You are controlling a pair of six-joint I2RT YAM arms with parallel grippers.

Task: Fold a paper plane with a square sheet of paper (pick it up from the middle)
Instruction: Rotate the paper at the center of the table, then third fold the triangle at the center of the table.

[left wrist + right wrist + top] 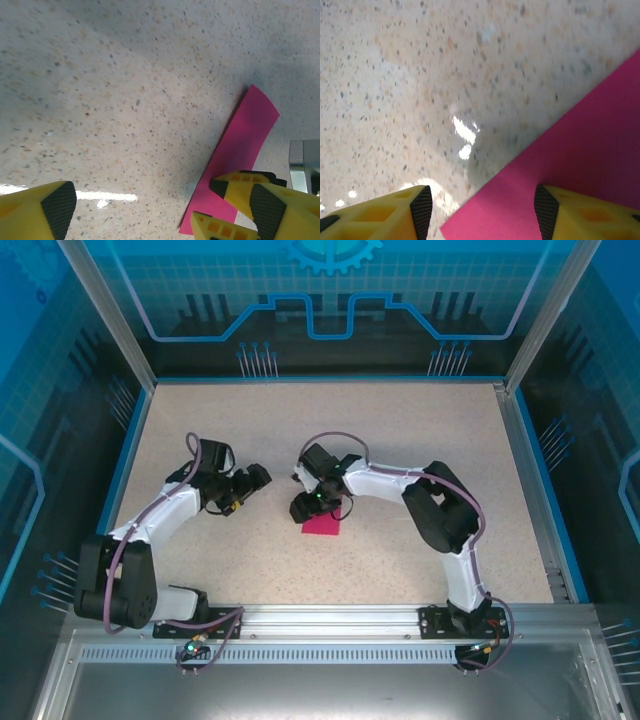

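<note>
The left pincer (pixel 260 478) hangs over the speckled tabletop (pixel 420 430) with its jaws spread wide and nothing between them. In its wrist view the bare tabletop (pixel 125 100) lies between its two black-padded fingertips (pixel 59 206). The pink sheet of paper (pixel 240 145) lies ahead of this pincer and off to its right. It runs as a narrow slanted band from beside the right finger away toward the far right, flat on the tabletop and apart from the left finger. The right pincer (pixel 303 507) stands just beside the left one, tip toward tip. From above, the sheet (pixel 322 527) pokes out from beneath it on the side nearest the arm bases. The right pincer's jaws are partly spread and hold nothing. In its own wrist view the right pincer (pixel 484 210) straddles a straight edge of the sheet (pixel 580 165). Its right finger is over the pink paper and its left finger (pixel 415 212) is over the bare tabletop (pixel 420 75), where there is a bright glint of light. I cannot tell whether the right finger presses on the paper or only hovers above it. From the left wrist, the right pincer (pixel 206 202) shows as two yellow tips at the near end of the pink band.
</note>
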